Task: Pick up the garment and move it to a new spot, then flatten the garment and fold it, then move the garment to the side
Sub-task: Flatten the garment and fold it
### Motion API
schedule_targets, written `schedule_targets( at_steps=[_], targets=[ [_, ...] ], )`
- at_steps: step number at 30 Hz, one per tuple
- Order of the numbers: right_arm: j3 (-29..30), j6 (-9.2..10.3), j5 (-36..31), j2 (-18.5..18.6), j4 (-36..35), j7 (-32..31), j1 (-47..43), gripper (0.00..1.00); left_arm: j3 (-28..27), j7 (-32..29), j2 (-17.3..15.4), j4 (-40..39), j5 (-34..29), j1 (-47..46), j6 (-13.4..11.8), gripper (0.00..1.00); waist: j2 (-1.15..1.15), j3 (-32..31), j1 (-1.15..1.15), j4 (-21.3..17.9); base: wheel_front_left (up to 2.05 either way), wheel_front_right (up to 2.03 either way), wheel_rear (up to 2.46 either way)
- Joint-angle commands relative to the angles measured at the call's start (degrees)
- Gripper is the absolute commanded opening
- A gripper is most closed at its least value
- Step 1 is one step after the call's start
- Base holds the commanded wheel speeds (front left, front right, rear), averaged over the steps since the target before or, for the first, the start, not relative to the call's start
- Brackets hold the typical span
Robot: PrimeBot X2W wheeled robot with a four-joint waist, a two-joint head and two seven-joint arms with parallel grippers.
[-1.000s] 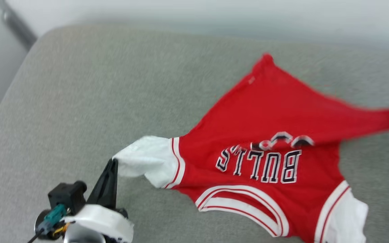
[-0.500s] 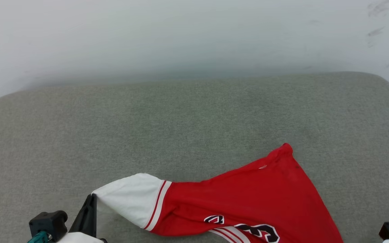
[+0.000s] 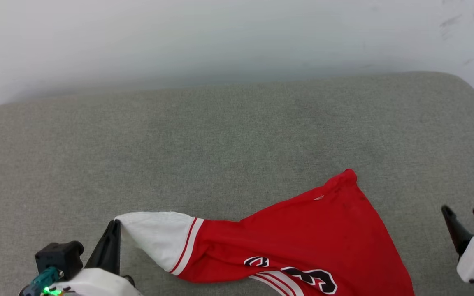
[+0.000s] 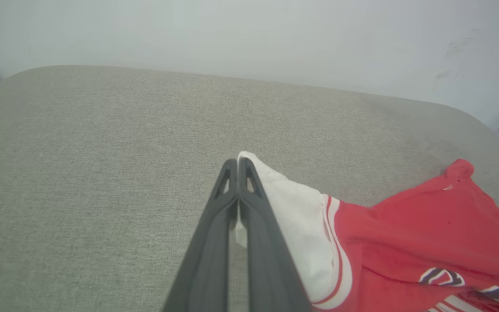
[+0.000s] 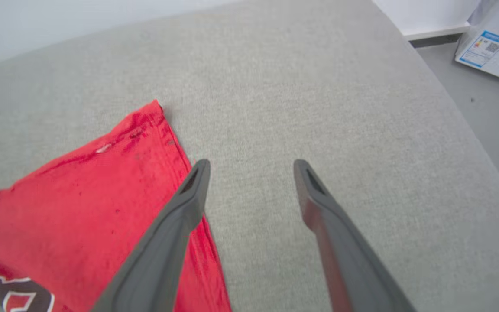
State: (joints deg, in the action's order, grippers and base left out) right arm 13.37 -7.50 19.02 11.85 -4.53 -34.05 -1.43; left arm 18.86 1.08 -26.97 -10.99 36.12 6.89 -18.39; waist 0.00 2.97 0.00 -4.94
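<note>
Grey cushion (image 3: 220, 135) under red garment (image 3: 323, 230), pale wall (image 3: 220, 33) perhaps scuffed

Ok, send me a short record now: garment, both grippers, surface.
garment: red basketball shirt with white sleeves, rumpled, not flattened
surface: grey fabric cushion
left gripper: shut on the white sleeve tip
right gripper: open, empty, beside the shirt's red edge
folding: not yet begun

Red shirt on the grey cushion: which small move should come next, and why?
Probably the open right hand shifts to the far red corner and closes on it: the left hand pinches the white sleeve, and the red shirt lies bunched between.
</note>
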Motion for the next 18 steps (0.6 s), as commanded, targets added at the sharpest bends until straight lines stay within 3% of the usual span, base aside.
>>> schedule_targets(
  at_steps=[1,5,7,14,18],
  targets=[
    [-0.5,0.02,0.0,-0.4,1.5,4.1,3.5,1.0,0.0,-0.3,-0.3,-0.7,-0.6,-1.9,0.1,0.0,0.0,1.9,0.0,0.6,0.0,0.0,0.0],
    [-2.1,0.02,0.5,0.2,4.3,6.4,7.8,1.0,0.2,-0.6,-0.6,-1.7,-1.1,-3.7,0.2,0.0,0.0,4.4,0.0,1.1,0.0,0.0,0.0],
    [-3.6,0.02,1.0,0.6,6.4,4.1,10.7,1.0,0.3,-0.7,-0.7,-2.4,-1.5,-4.9,0.2,0.0,0.0,6.2,0.0,1.5,0.0,0.0,0.0],
    [-6.3,0.02,1.9,1.8,11.7,-14.8,19.7,1.0,1.5,0.0,0.3,-3.3,-2.6,-9.1,1.3,0.0,0.0,12.4,0.0,4.2,0.0,0.0,0.0],
    [-9.2,0.02,1.0,1.7,12.9,-20.8,24.3,1.0,2.0,0.8,1.2,-2.7,-2.6,-11.9,2.4,0.0,0.0,15.6,0.0,6.0,0.0,0.0,0.0]
  ],
)
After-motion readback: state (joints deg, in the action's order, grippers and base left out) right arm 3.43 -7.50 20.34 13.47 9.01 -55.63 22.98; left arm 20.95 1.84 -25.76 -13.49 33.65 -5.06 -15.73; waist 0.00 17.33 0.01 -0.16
